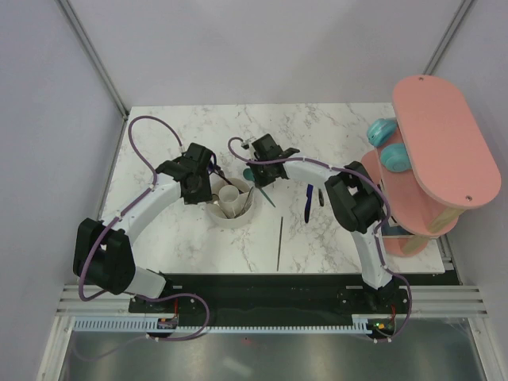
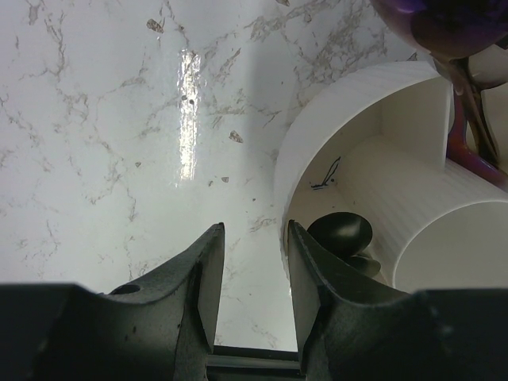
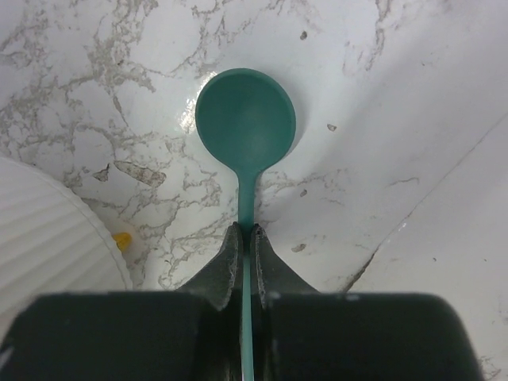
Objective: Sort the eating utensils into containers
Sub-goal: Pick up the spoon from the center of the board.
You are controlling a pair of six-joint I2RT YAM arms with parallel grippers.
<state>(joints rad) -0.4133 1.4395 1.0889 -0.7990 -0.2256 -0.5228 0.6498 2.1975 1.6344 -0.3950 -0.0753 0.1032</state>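
The white round holder [image 1: 232,203] stands mid-table, with a central cup and divided ring sections. In the left wrist view its wall [image 2: 333,127] curves at the right, with a black spoon bowl [image 2: 340,233] in one section and a purple spoon [image 2: 444,24] at the top right. My left gripper [image 2: 254,238] is open and empty, just outside the holder's left wall; it also shows in the top view [image 1: 208,186]. My right gripper [image 3: 248,235] is shut on the thin handle of a teal spoon [image 3: 246,119], just above the marble beside the holder, and shows in the top view [image 1: 255,167].
A blue-handled utensil [image 1: 307,203], a small black piece [image 1: 319,196] and a silver stick [image 1: 279,242] lie on the marble right of the holder. A tall pink oval shelf [image 1: 440,143] holding teal items [image 1: 385,131] stands at the right edge. A yellow speck [image 3: 121,240] lies by the holder.
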